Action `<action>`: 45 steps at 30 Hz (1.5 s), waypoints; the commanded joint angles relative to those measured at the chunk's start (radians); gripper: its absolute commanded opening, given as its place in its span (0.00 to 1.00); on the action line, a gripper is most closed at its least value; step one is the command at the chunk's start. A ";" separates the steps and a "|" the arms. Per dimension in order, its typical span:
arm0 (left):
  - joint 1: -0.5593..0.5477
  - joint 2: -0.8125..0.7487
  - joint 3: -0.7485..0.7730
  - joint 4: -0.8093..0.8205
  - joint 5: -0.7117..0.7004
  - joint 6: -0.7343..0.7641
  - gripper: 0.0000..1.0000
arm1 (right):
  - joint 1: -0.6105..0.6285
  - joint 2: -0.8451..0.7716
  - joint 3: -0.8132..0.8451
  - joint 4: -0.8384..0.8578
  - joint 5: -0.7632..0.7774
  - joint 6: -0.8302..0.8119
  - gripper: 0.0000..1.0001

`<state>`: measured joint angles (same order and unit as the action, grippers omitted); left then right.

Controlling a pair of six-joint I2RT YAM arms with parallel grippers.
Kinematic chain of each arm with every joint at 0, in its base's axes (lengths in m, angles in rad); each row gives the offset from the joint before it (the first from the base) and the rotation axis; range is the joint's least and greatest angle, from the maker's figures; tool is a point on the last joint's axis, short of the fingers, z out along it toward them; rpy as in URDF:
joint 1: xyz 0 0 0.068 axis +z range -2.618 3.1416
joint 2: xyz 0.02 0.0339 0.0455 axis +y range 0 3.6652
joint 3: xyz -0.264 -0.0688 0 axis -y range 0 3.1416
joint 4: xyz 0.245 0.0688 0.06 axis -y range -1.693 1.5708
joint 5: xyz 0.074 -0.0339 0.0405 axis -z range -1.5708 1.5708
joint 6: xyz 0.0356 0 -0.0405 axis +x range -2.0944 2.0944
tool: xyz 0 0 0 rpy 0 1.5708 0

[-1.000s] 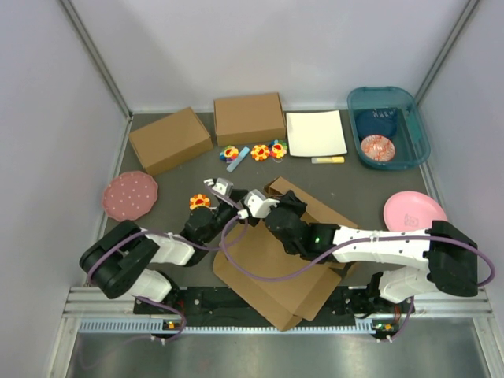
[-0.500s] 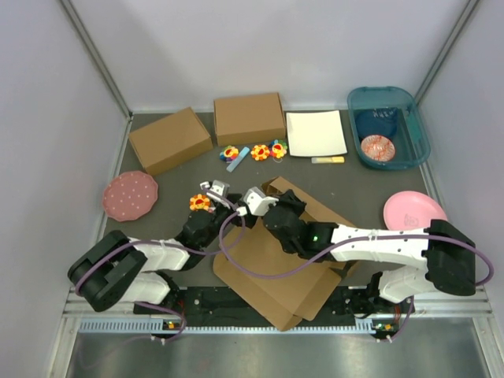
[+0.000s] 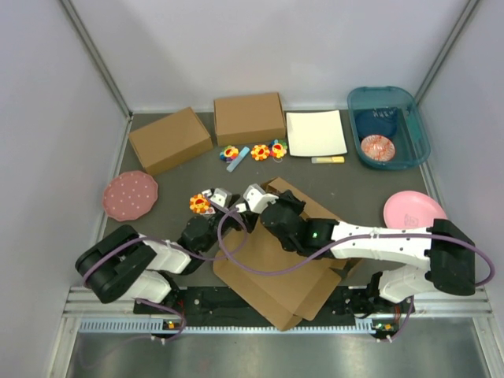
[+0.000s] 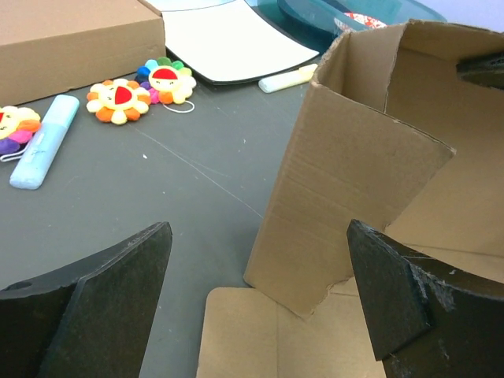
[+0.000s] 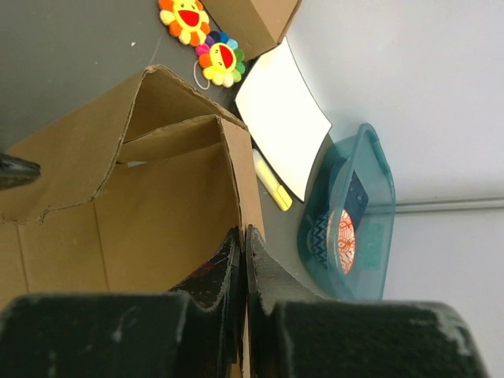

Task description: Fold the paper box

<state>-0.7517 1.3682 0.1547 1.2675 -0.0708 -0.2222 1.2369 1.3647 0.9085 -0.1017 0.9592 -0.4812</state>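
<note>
Box [image 3: 276,272] lies flat at the table's [image 3: 370,185] 6 o'clock with one flap [image 4: 346,189] stood up, right gripper [image 5: 244,240] pinching that flap, left gripper [image 4: 256,260] spread wide, flap close at its 1 o'clock

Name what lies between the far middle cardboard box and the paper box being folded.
Three flower toys and a light-blue tube lie there, shown in the top view.

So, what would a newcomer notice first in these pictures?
The half-folded paper box lies front and centre. The right end effector pinches one upright flap; the left end effector stands open beside it. A teal bin sits far right.
</note>
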 commanded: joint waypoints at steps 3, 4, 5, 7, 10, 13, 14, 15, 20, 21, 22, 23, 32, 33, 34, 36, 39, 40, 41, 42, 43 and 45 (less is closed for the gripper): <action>-0.020 0.077 0.084 0.127 0.026 0.076 0.99 | 0.018 0.048 0.018 -0.043 -0.120 0.121 0.00; -0.024 0.092 0.091 0.130 0.025 0.080 0.99 | 0.018 0.048 0.017 -0.044 -0.125 0.124 0.00; -0.023 0.100 0.095 0.135 0.020 0.087 0.99 | 0.018 0.048 0.017 -0.046 -0.129 0.124 0.00; -0.023 0.121 0.108 0.147 0.017 0.090 0.99 | 0.018 0.050 0.020 -0.046 -0.137 0.127 0.00; -0.023 0.141 0.131 0.155 0.014 0.106 0.99 | 0.018 0.056 0.026 -0.050 -0.151 0.139 0.00; -0.023 0.157 0.155 0.155 0.014 0.126 0.99 | 0.018 0.066 0.027 -0.056 -0.163 0.154 0.00; -0.023 0.160 0.158 0.156 0.011 0.129 0.99 | 0.018 0.068 0.029 -0.056 -0.166 0.162 0.00; -0.023 0.160 0.163 0.161 0.009 0.130 0.99 | 0.018 0.070 0.027 -0.062 -0.169 0.167 0.00; -0.023 0.138 0.149 0.176 0.003 0.133 0.99 | 0.018 0.060 0.023 -0.073 -0.172 0.185 0.00; -0.024 0.123 0.140 0.167 0.002 0.133 0.99 | 0.019 0.056 0.020 -0.075 -0.172 0.184 0.00; -0.023 0.089 0.131 0.153 -0.001 0.132 0.99 | 0.018 0.053 0.020 -0.078 -0.172 0.185 0.00; -0.023 0.072 0.108 0.150 -0.012 0.126 0.99 | 0.018 0.050 0.020 -0.076 -0.171 0.187 0.00; -0.024 -0.017 0.066 0.101 -0.032 0.129 0.99 | 0.006 0.024 0.075 -0.098 -0.240 0.279 0.00; -0.024 -0.015 0.066 0.101 -0.029 0.129 0.99 | 0.006 0.022 0.081 -0.098 -0.241 0.282 0.00; -0.023 -0.015 0.066 0.101 -0.029 0.129 0.99 | 0.007 0.019 0.082 -0.098 -0.243 0.285 0.00; -0.023 -0.018 0.066 0.090 -0.027 0.135 0.99 | 0.004 0.007 0.082 -0.105 -0.247 0.291 0.00; -0.023 -0.027 0.074 0.049 -0.027 0.158 0.99 | 0.003 -0.007 0.084 -0.121 -0.249 0.297 0.00; -0.023 -0.026 0.077 0.037 -0.029 0.162 0.99 | 0.001 -0.010 0.086 -0.127 -0.251 0.302 0.00; -0.024 -0.026 0.078 0.029 -0.034 0.170 0.99 | 0.001 -0.013 0.087 -0.131 -0.254 0.309 0.00; -0.024 -0.024 0.077 0.024 -0.037 0.170 0.99 | 0.001 -0.022 0.087 -0.136 -0.254 0.312 0.00; -0.023 -0.024 0.074 0.026 -0.044 0.164 0.99 | 0.001 -0.026 0.087 -0.142 -0.254 0.317 0.00; -0.024 -0.027 0.065 0.026 -0.050 0.155 0.99 | -0.001 -0.039 0.086 -0.147 -0.254 0.320 0.00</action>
<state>-0.7750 1.3575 0.2241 1.2781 -0.0841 -0.0814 1.2240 1.3529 0.9710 -0.2180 0.8684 -0.2764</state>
